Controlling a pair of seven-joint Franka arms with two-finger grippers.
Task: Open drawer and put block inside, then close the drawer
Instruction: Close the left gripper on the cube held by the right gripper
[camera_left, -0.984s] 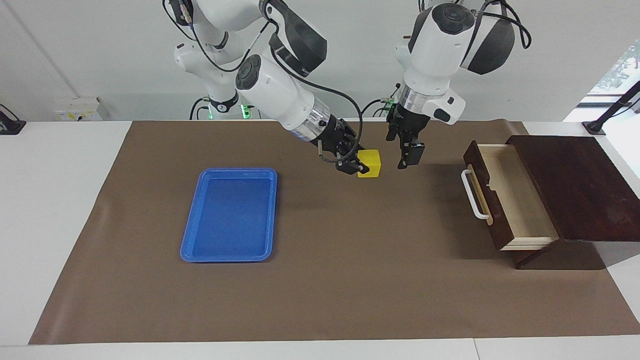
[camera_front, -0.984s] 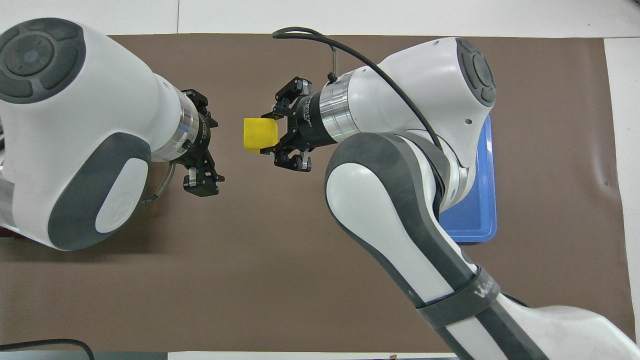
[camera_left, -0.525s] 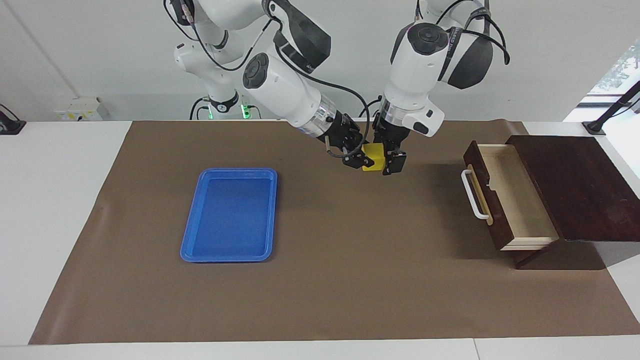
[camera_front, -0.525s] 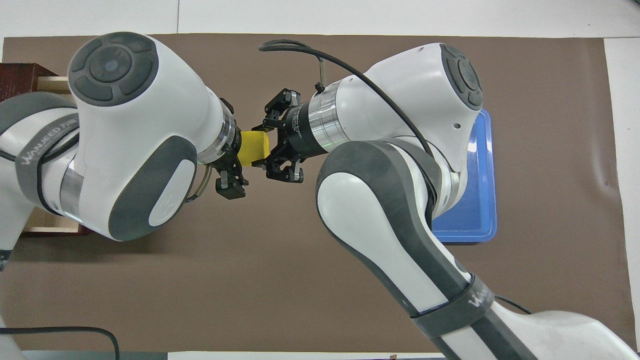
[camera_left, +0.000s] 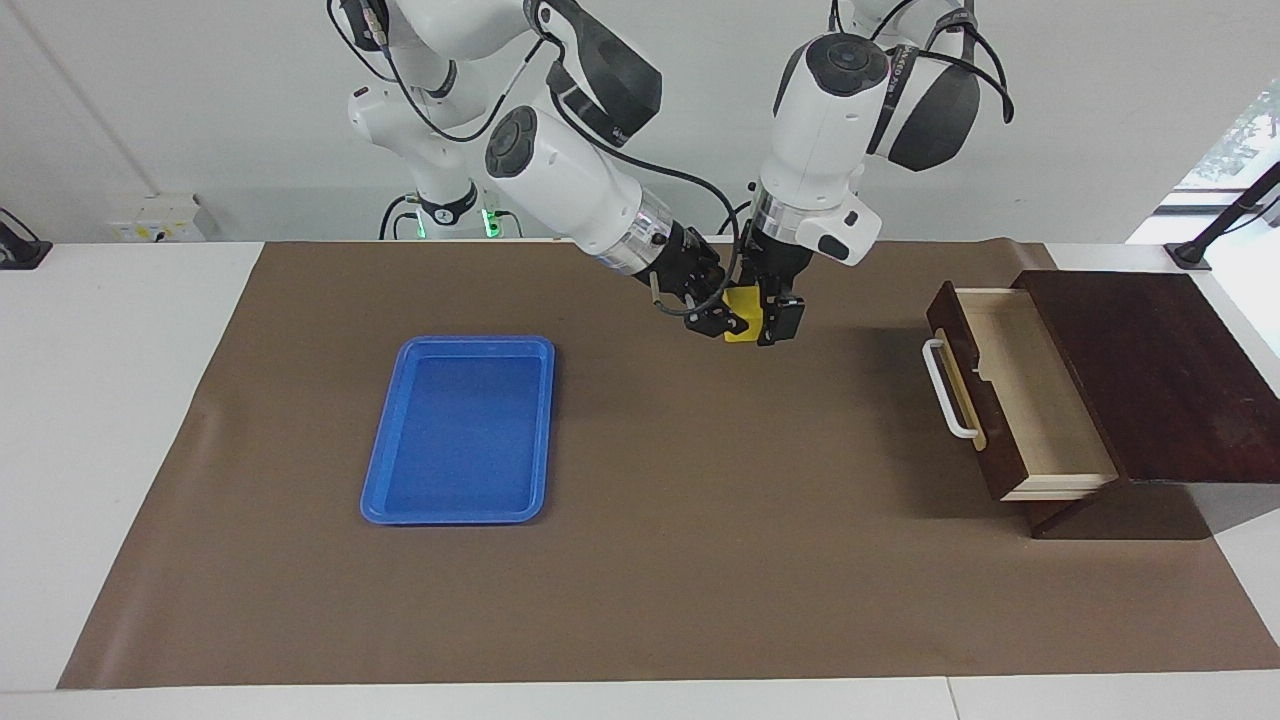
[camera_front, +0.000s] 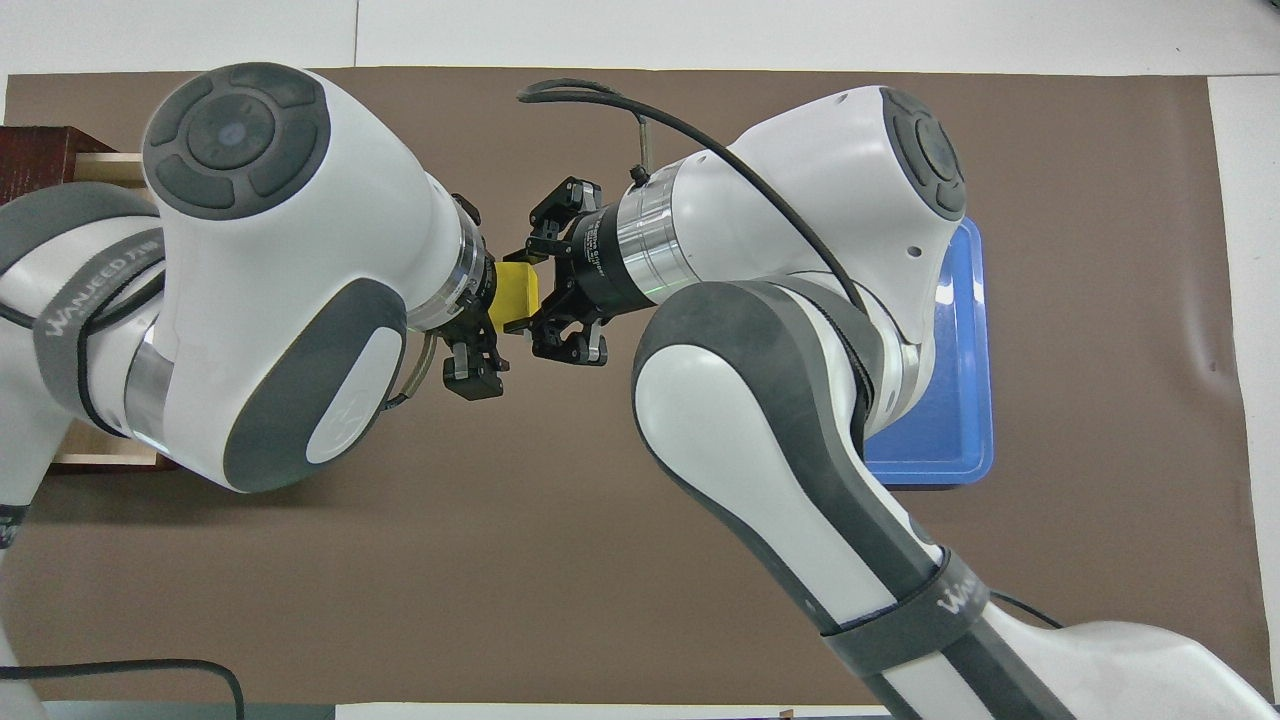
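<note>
The yellow block (camera_left: 742, 302) hangs in the air over the brown mat, between the two grippers. My right gripper (camera_left: 722, 318) is shut on it from the blue tray's side. My left gripper (camera_left: 766, 316) points down with its fingers open around the block's other side. In the overhead view the block (camera_front: 515, 297) shows between the right gripper (camera_front: 545, 297) and the left gripper (camera_front: 486, 325). The drawer (camera_left: 1020, 390) stands pulled out of the dark wooden box (camera_left: 1150, 370) at the left arm's end of the table. Its pale inside is bare, and its white handle (camera_left: 945, 390) faces the mat's middle.
A flat blue tray (camera_left: 460, 430) lies on the brown mat (camera_left: 700, 560) toward the right arm's end; it also shows in the overhead view (camera_front: 950, 400), partly under the right arm. Both arms crowd the middle of the mat near the robots.
My left gripper has moved the last short way to the block and now has its fingers around it. My right gripper has stayed at about the same height with the block and keeps hold.
</note>
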